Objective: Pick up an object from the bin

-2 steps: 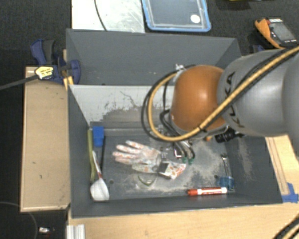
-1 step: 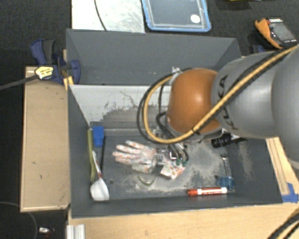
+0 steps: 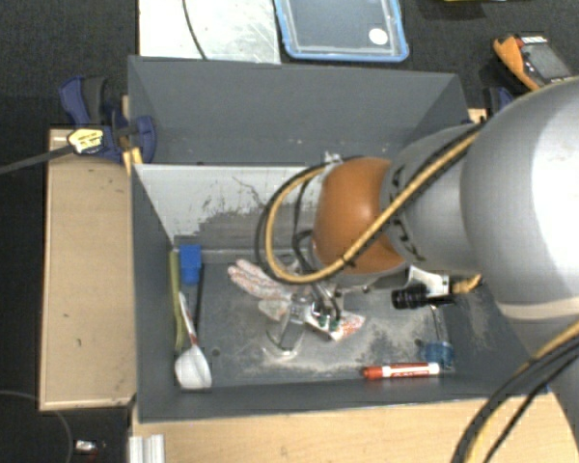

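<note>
Hand (image 3: 316, 313) of a grey robot arm is hanging low over the floor of a grey metal bin (image 3: 270, 114), up and to the left of a red marker pen with a white label (image 3: 400, 371), which is lying flat along the bin's near wall. Whether the hand is spread or pressed together cannot be told, as the arm's rounded orange cover (image 3: 352, 215) and looping yellow-and-black cables (image 3: 270, 249) are crowding in above it.

The hand is sitting right over a small crumpled white packet with green and red marks (image 3: 340, 327), which is lying just above the marker's left end. The packet is touching or nearly touching the tip of the hand, though nothing is showing clearly in its grasp.

Left of the packet, farther from the marker, a pale pink patterned cloth (image 3: 253, 280) is sprawling across the floor. A small clear, glassy piece (image 3: 284, 341) is resting just below the cloth, level with the packet and well left of the marker.

Far to the marker's left, a long brush with a blue block at one end and a white head (image 3: 181, 312) is lying along the bin's left wall. Directly above the marker, a black cylinder with a white cap (image 3: 412, 299) is lying under the arm. A small blue piece (image 3: 441, 355) is sitting just beside the marker's right end.
</note>
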You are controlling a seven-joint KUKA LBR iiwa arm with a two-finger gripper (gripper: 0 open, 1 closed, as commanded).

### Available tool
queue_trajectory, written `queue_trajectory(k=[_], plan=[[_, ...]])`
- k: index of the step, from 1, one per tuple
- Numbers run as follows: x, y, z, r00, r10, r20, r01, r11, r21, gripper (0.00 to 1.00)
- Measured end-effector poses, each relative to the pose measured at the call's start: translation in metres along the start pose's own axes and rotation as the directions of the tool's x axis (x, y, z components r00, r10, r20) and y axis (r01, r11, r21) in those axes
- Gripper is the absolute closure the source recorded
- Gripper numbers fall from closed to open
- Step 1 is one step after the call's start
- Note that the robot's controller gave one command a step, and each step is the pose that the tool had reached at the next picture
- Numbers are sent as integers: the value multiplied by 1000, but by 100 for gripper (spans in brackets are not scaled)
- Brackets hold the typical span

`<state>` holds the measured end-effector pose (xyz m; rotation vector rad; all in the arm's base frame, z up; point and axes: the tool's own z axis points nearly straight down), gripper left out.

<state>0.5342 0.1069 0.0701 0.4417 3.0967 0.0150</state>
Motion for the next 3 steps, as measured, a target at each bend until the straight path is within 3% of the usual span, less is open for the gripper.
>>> queue_trajectory(k=[1, 3], plan=[[1, 4, -6, 999, 30, 17, -30, 1000, -8, 100], [1, 4, -10, 999, 31, 20, -31, 999, -10, 100]])
